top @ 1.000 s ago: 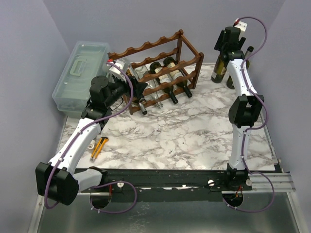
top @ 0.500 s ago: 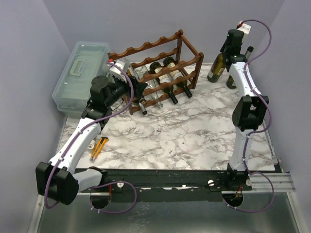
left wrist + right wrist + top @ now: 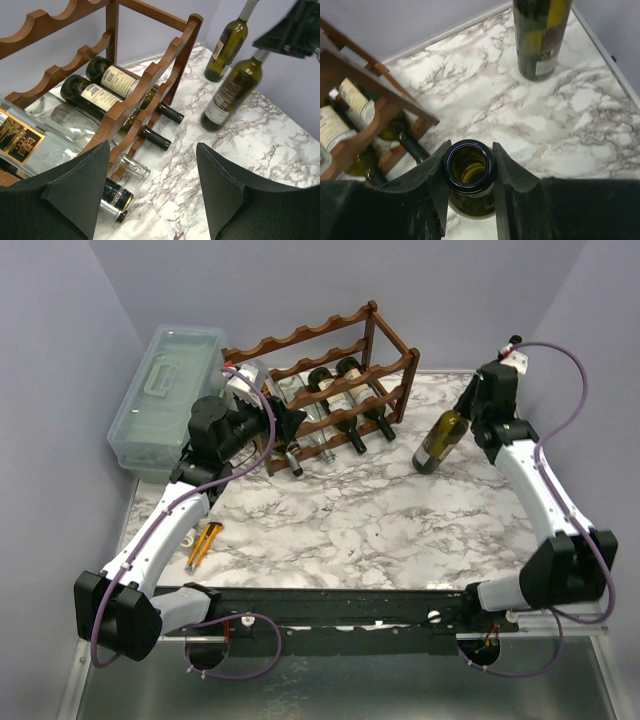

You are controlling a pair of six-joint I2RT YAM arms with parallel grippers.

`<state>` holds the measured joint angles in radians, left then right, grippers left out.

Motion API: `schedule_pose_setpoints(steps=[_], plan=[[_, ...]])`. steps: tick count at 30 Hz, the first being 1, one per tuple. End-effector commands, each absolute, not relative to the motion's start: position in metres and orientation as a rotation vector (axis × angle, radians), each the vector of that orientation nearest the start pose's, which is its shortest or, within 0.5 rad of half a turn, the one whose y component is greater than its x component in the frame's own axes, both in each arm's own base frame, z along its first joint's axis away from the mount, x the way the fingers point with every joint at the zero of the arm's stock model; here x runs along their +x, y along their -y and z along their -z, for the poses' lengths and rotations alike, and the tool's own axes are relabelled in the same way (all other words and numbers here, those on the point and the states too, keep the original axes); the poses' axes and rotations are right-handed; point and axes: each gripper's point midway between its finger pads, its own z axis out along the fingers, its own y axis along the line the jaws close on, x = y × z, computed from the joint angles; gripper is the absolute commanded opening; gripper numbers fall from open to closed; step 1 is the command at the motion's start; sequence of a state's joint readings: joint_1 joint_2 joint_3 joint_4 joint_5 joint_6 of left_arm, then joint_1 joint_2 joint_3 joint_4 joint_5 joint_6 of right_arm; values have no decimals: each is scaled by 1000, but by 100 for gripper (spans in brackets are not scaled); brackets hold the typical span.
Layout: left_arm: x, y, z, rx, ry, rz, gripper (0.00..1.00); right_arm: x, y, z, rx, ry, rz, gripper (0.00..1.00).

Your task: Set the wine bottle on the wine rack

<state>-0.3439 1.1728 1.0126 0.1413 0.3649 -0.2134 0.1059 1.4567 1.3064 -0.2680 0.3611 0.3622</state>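
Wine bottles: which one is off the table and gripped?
The green bottle tilted in the air, neck clamped in the right gripper. Racked bottles lie in the wine rack; the upright bottle stands on the table.

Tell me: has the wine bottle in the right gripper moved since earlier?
Yes. Held by the right gripper, the wine bottle moved from beside the right end of the wine rack to nearer than its front, tilted.

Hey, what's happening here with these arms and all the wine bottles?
The right fingers grip a green wine bottle by its neck, tilted above the marble table, right of the wooden rack. The left fingers hang open well above the rack's bottom row, where bottles already lie. This bottle isn't racked yet.
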Motion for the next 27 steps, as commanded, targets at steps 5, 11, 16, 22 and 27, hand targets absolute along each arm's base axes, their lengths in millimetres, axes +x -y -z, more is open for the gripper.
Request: schedule_pose_setpoints(steps=[5,11,16,22,27], plan=[[336,231,-335,507,-1533,732,71,368,-77,-252,319,-2020,-454,1],[307,253,-339,662,-1449,709,75,320,-152,-257,255,-2006,-988,1],[279,291,-317,882,-1432,739,80,300,-168,-271,364,-1883,-1239,1],[243,338,-277,1080,-1573,838,80,292,-169,-273,464,-1805,-1357,1],[227,350,-232,1210,-1620,776,81,290,-173,-278,463,-1786,-1415,1]])
